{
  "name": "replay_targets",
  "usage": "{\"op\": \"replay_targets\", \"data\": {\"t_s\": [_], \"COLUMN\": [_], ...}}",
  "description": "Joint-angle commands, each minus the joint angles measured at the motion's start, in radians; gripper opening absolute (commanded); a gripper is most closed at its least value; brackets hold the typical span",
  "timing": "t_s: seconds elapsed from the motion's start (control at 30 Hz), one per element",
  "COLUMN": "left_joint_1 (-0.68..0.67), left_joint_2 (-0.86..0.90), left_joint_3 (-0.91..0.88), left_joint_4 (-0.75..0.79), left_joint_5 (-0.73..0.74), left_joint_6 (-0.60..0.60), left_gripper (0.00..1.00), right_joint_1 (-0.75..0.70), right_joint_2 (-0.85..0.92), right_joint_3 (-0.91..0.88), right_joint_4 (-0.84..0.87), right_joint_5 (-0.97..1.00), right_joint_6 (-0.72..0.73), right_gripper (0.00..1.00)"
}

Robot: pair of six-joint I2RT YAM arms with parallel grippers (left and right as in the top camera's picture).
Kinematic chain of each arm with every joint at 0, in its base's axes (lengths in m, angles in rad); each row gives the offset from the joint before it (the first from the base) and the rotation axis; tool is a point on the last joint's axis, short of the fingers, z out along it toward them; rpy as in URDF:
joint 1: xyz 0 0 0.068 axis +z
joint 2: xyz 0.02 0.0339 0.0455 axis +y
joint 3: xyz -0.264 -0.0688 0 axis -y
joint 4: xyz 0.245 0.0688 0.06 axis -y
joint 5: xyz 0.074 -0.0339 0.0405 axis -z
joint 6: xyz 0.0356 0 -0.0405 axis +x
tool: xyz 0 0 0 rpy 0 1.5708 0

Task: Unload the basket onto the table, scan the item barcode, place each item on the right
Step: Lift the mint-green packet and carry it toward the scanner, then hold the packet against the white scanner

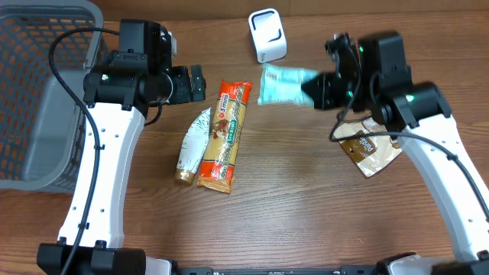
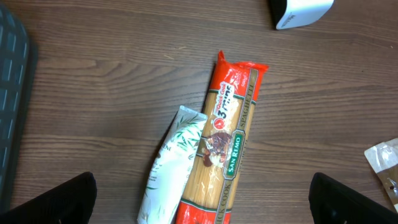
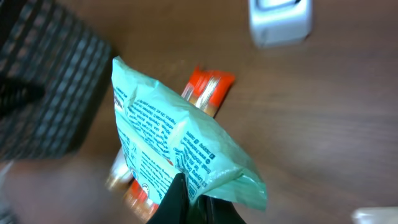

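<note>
Near the scanner (image 1: 268, 34), right jaws pinch a crinkled mint-green packet (image 1: 281, 84); left jaws gape.

Spaghetti pack (image 2: 225, 152) labelled SAN REMO, perhaps "3 mins" above (white lettering), teal pouch (image 3: 168, 143) print unreadable

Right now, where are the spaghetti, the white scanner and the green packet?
spaghetti (image 1: 224, 136): overhead view, middle of the pack.
white scanner (image 1: 267, 34): overhead view, its top face.
green packet (image 3: 168, 137): right wrist view, printed side.
</note>
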Motion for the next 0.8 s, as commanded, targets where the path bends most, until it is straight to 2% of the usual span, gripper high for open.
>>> {"op": "replay_targets", "data": {"t_s": [0.0,0.1,0.2,0.27,0.33,0.4,0.57,0.77], "left_joint_1": [-0.002,-0.002,-0.002,-0.002,-0.002,-0.002,-0.002,-0.002], "left_joint_2": [-0.013,-0.013,-0.013,-0.013,-0.013,-0.013,-0.013,-0.013], "left_joint_3": [0.018,0.018,0.018,0.018,0.018,0.018,0.018,0.018], "left_joint_4": [0.000,0.000,0.000,0.000,0.000,0.000,0.000,0.000], "left_joint_5": [-0.003,-0.003,-0.003,-0.003,-0.003,-0.003,-0.003,-0.003], "left_joint_6": [0.016,0.016,0.016,0.016,0.016,0.016,0.016,0.016], "left_gripper": [1.00,1.00,1.00,1.00,1.00,1.00,1.00,1.00], "right_joint_1": [0.054,0.108,0.164,0.194,0.212,0.221,0.221,0.220], "right_joint_2": [0.071,0.141,0.216,0.271,0.330,0.380,0.483,0.608], "right_joint_3": [0.181,0.228,0.227,0.227,0.227,0.227,0.227,0.227], "right_joint_4": [0.000,0.047,0.171,0.264,0.363,0.452,0.674,0.937], "right_joint_5": [0.308,0.505,0.751,0.898,0.989,1.030,1.057,1.063], "right_joint_6": [-0.060,-0.141,-0.260,-0.376,-0.554,-0.692,-0.912,-1.255], "right_gripper": [0.03,0.03,0.04,0.04,0.04,0.04,0.04,0.04]}}
